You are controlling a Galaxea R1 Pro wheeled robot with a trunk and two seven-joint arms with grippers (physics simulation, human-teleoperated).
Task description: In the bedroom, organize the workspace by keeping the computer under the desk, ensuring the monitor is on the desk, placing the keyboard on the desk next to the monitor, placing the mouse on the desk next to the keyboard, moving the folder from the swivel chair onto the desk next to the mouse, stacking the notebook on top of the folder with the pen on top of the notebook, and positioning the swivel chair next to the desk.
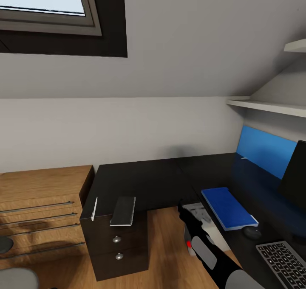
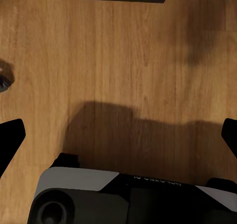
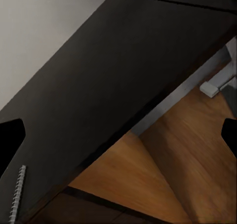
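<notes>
Sloped white wall and skylight above an L-shaped black table [image 1: 148, 176]. Notebook [image 1: 123, 211] flat on the table over the drawer unit [image 1: 117, 248], pen [image 1: 94, 209] just beside it, apart. Blue folder [image 1: 228, 207] on the table's right wing; mouse [image 1: 252, 232] just beside its near corner; keyboard [image 1: 285, 261] nearer still; monitor [image 1: 294, 176] edge behind. Light-wood chest [image 1: 40, 212] left of the table. Right arm over the wood floor [image 1: 163, 246] between both wings, red mark on its side. Right claw [image 3: 118, 140]: fingers wide apart, holding nothing, facing the table edge. Left claw [image 2: 118, 140]: fingers apart, empty, above floor. Lettering on left claw body reads "GALAXEA AI", upside down.
</notes>
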